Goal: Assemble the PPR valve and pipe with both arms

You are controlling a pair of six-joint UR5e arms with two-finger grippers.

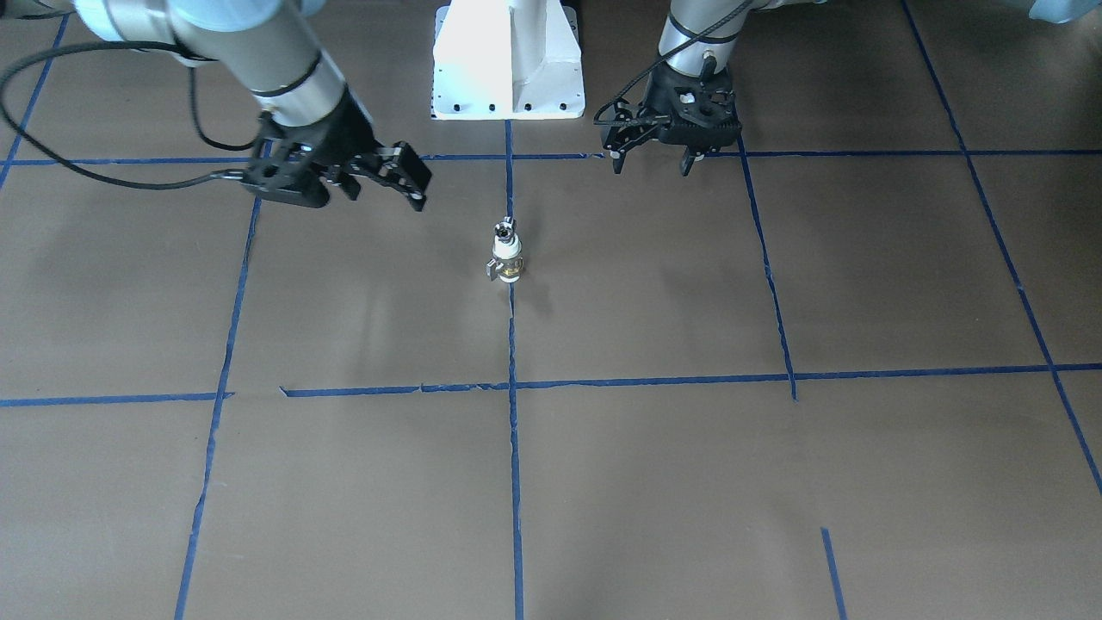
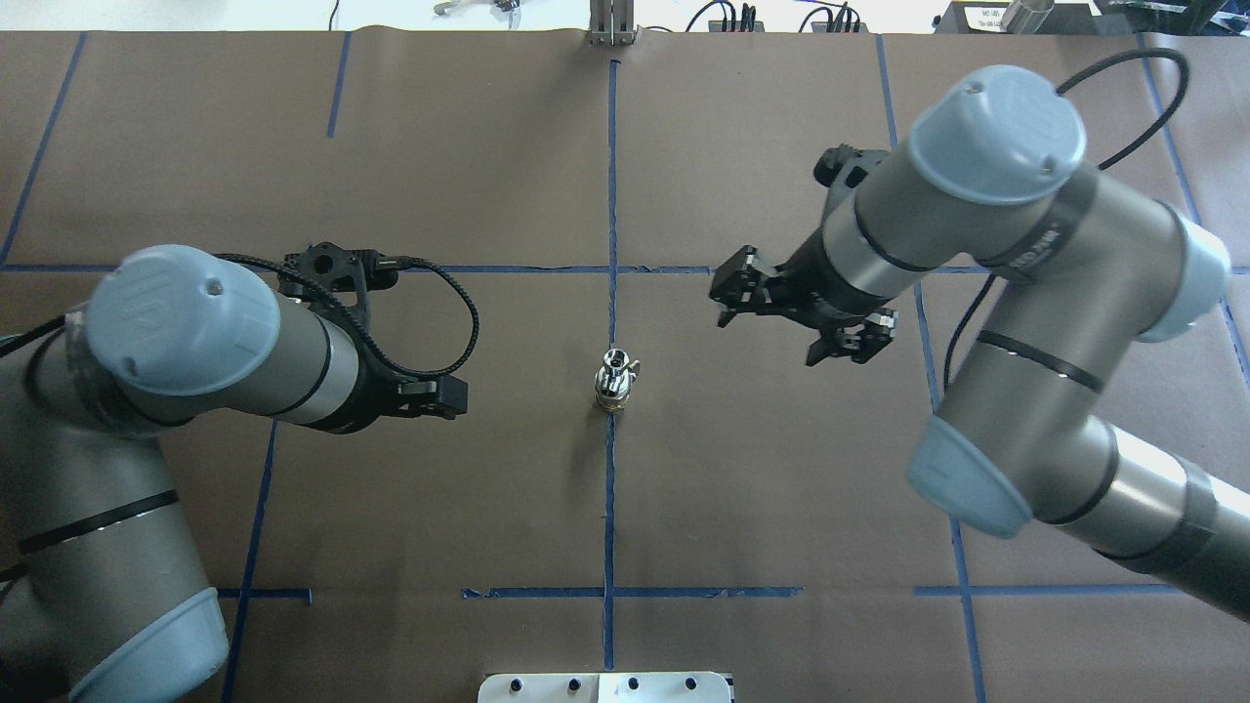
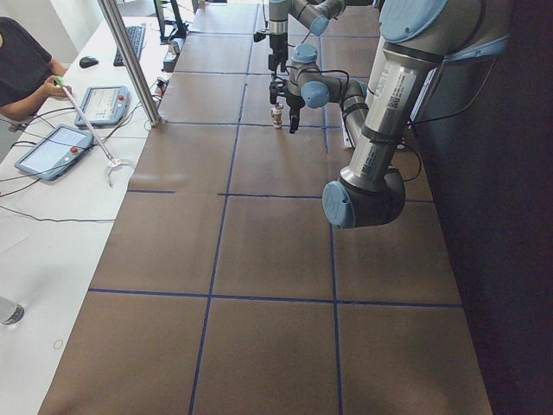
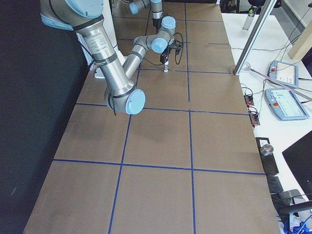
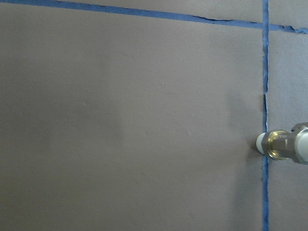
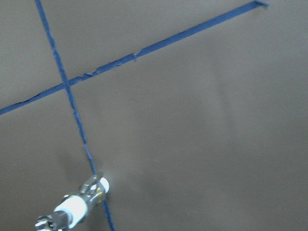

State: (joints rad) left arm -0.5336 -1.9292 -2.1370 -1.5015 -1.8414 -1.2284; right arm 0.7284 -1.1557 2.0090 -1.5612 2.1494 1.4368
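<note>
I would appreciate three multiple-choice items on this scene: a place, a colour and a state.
1. Where does the stubby white plastic valve with a brass band stand? A. On a blue tape line. B. On the white pedestal. C. Between gripper fingers.
2. What colour is the paper table cover? A. Green. B. Brown. C. White.
3. How is the right arm's black two-finger gripper? A. Shut on the valve. B. Out of view. C. Open and empty.
Answers: 1 A, tape runs under it; 2 B, brown throughout; 3 C, its fingers are spread, nothing between.
</note>
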